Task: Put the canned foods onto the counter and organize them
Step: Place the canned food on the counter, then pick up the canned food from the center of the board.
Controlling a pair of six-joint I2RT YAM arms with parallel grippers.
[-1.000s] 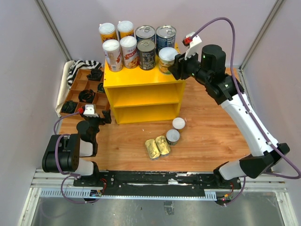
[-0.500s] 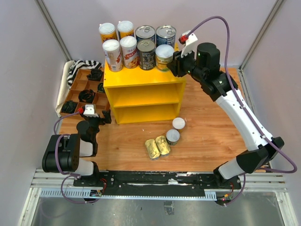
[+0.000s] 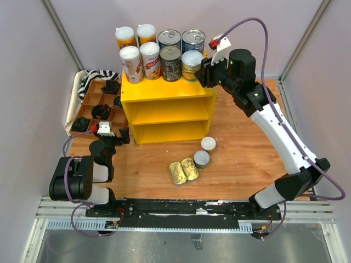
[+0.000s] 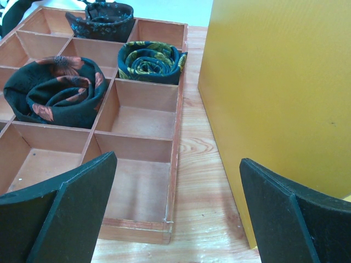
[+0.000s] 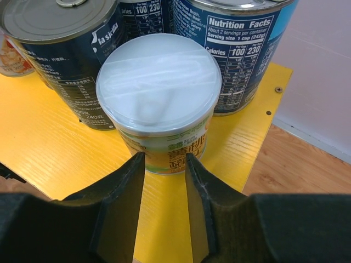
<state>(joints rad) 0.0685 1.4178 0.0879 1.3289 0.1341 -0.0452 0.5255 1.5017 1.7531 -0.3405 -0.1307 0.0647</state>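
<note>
The yellow counter (image 3: 164,94) carries several cans on its top: tall white-lidded ones (image 3: 130,63), silver-topped dark ones (image 3: 170,61) and a short white-lidded can (image 3: 192,64) at the front right. My right gripper (image 3: 201,74) is at that short can (image 5: 159,104). Its jaws stand a narrow gap apart with the fingertips (image 5: 137,164) at the can's near side and nothing between them. Two gold flat tins (image 3: 182,171), a silver-topped can (image 3: 201,159) and a short white-lidded can (image 3: 208,143) lie on the table. My left gripper (image 4: 175,213) is wide open and empty beside the counter's side (image 4: 274,98).
A brown divided tray (image 3: 89,109) with rolled dark cloths (image 4: 57,90) sits left of the counter, its near corner (image 4: 167,230) just ahead of my left gripper. A striped cloth (image 3: 96,76) lies behind it. Grey walls close in the table.
My right gripper has moved only slightly left and back at the counter's top. The short white-lidded can has shifted with it, closer to the silver-topped cans. The left arm has not moved.
</note>
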